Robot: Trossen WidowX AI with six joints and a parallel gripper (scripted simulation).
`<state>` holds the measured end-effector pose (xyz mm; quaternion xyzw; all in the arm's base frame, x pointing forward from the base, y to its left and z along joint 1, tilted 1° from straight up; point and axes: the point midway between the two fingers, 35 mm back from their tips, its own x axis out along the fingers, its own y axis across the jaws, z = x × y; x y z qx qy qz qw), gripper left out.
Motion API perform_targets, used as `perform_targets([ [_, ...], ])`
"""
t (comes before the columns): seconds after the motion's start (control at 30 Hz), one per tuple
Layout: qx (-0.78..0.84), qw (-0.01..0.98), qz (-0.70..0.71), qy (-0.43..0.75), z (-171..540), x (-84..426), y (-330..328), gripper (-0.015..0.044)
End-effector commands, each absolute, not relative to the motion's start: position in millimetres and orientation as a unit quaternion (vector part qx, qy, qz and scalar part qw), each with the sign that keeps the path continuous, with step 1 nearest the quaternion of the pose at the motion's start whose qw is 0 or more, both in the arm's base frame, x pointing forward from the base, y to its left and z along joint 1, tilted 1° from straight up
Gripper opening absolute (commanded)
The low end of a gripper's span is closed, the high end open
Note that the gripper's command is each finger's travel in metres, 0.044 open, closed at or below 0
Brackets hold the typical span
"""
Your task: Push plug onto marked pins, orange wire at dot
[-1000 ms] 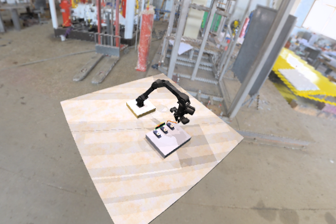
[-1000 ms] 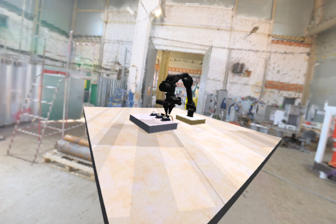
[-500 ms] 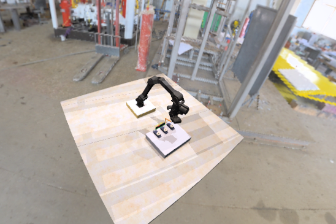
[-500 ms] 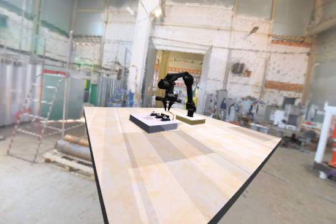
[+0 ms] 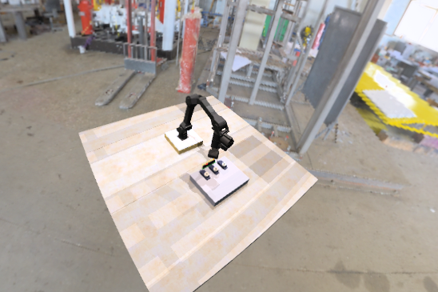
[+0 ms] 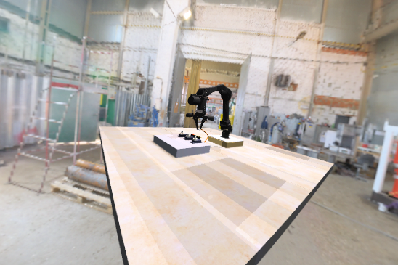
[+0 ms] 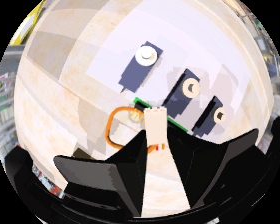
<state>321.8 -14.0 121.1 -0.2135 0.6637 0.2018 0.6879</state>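
My gripper (image 6: pixel 200 128) (image 7: pixel 156 132) is shut on the cream plug (image 7: pixel 155 119), raised above the near side of the holder. The plug stands lengthwise between the fingertips in the wrist view; its holes cannot be made out. An orange wire (image 7: pixel 108 131) (image 6: pixel 208 135) loops out to one side and back behind the plug. The dark pin strip with a green edge (image 7: pixel 178 124) (image 5: pixel 209 163) lies beyond the plug in the wrist view, partly hidden by it. Some yellowish pins (image 7: pixel 137 117) show left of the plug. The coloured band and dot cannot be told clearly.
The pale holder block (image 5: pixel 228 186) (image 6: pixel 192 152) bears three dark servo shapes with round light tops, one at the left (image 7: pixel 146 56), one in the middle (image 7: pixel 191 88) and one at the right (image 7: pixel 219 116). The arm's base plate (image 5: pixel 181 144) (image 6: pixel 232 144) stands close by on the wooden table (image 5: pixel 132 186).
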Motion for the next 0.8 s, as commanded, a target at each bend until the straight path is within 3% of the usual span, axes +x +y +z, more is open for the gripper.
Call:
perform_targets([
  [0.0,-0.176,0.696,0.163,0.677,118.4,307.5,-23.1,0.0000],
  [0.57,0.017,0.716,-0.027,0.698,103.7,237.8,-53.5,0.0000],
  [0.77,0.025,0.715,-0.035,0.697,94.8,235.7,-54.5,0.0000],
])
